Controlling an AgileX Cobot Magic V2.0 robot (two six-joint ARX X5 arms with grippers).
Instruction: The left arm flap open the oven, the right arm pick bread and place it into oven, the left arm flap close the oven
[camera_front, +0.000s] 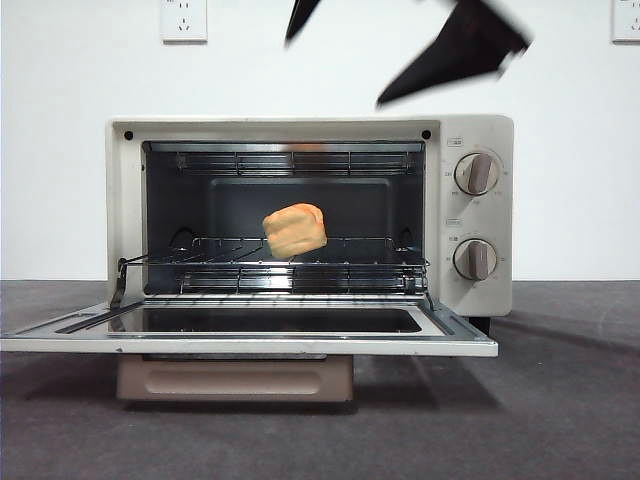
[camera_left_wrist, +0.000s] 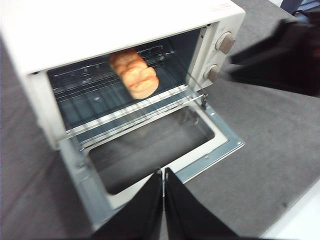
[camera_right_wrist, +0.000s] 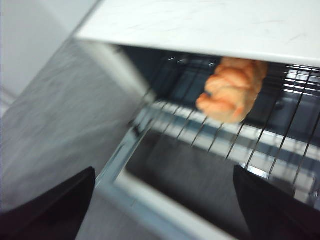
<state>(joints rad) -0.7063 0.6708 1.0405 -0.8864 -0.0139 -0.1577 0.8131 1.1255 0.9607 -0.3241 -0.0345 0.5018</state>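
The cream-white oven (camera_front: 310, 128) stands with its door (camera_front: 250, 342) folded down flat toward the front. The golden-orange bread (camera_front: 295, 230) lies on the wire rack (camera_front: 230, 262) inside, near the middle. In the left wrist view the bread (camera_left_wrist: 134, 74) shows on the rack, and my left gripper (camera_left_wrist: 163, 172) hangs shut and empty above the door's front edge (camera_left_wrist: 210, 157). My right gripper (camera_right_wrist: 164, 170) is open and empty, outside the oven in front of the bread (camera_right_wrist: 232, 95); the picture is blurred. A large dark arm part (camera_front: 455, 50) shows above the oven's right side.
Two beige knobs (camera_front: 477, 215) sit on the oven's right panel. The dark grey table (camera_front: 560, 400) runs around the oven, with a white wall behind. The other arm (camera_left_wrist: 285, 55) looms dark beside the oven's knob side.
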